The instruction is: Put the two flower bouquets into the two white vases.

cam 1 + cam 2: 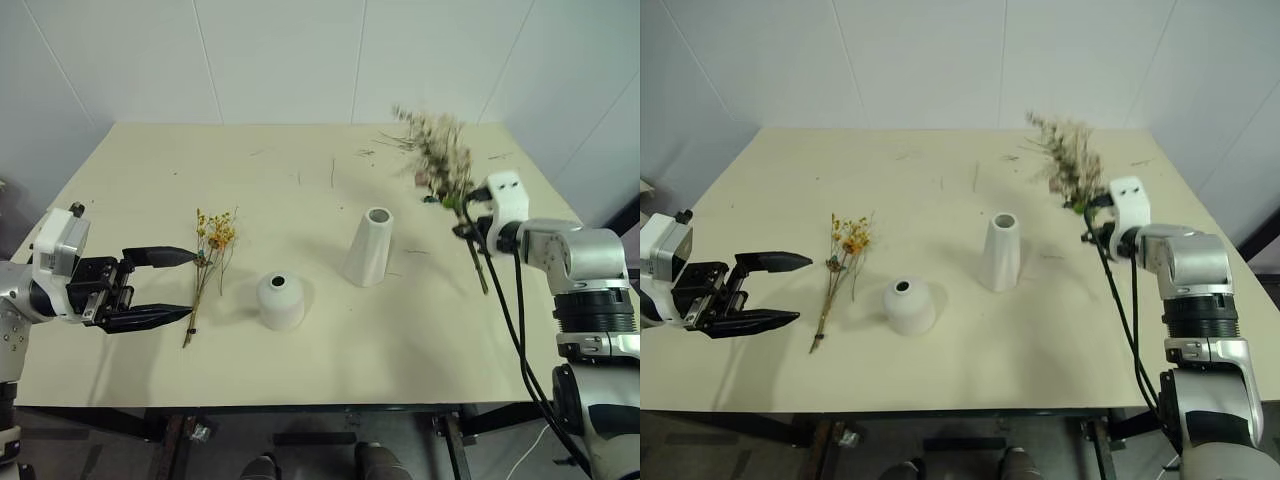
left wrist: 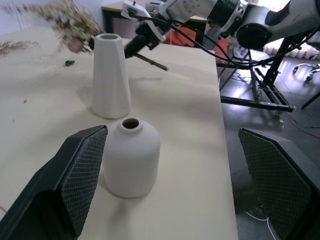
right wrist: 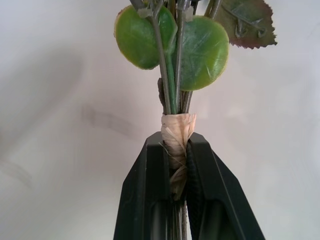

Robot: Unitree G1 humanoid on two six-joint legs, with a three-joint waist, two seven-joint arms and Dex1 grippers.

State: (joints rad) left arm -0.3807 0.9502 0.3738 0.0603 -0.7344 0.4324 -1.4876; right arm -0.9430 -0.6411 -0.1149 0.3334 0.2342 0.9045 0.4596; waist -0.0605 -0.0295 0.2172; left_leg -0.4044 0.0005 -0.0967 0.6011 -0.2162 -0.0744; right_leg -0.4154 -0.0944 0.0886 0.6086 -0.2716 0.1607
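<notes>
Holding the large bouquet [image 1: 442, 158] by its raffia-wrapped stems, the right claw [image 3: 178, 165] is clenched tight on it near the surface's far right side, and I judge it should swing the stem ends upright over the tall vase [image 1: 369, 246] before lowering. The left claw [image 1: 172, 288] hangs released just beside the small bouquet [image 1: 208, 268], lying flat near the squat vase [image 1: 281, 300]. The surface [image 1: 300, 370] is pale cream, littered with twigs [image 1: 330, 172], against white wall panels [image 1: 280, 60].

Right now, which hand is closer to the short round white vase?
Left. The left hand hangs open just beside the small yellow bouquet, a short way from the short round vase. The right hand is across the table, past the tall vase, shut on the large bouquet.
</notes>
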